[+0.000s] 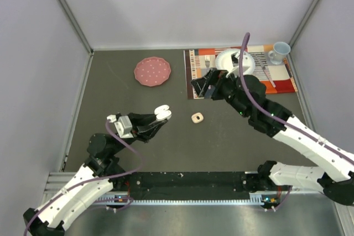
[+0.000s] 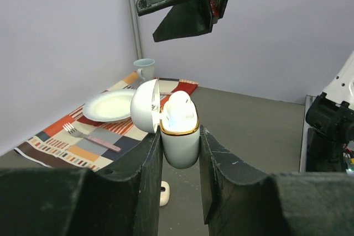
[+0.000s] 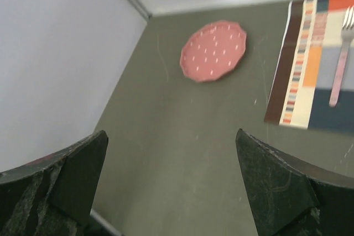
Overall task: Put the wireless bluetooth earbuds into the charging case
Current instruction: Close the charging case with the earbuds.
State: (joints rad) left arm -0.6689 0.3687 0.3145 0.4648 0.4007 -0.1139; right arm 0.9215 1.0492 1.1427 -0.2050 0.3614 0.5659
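1 earbud (image 2: pixel 180 111) at least is seated upright in the open charging case (image 2: pixel 180 146), clamped in the left gripper (image 1: pixel 157 121); the right gripper (image 1: pixel 200 88), spread wide and empty, is poised higher, beyond it and rightward.

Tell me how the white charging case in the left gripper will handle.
The charging case looks glossy and rounded, so it is probably slippery in the left gripper. Its hard shell seems stiff and light. Set down with its lid open, it may tip.
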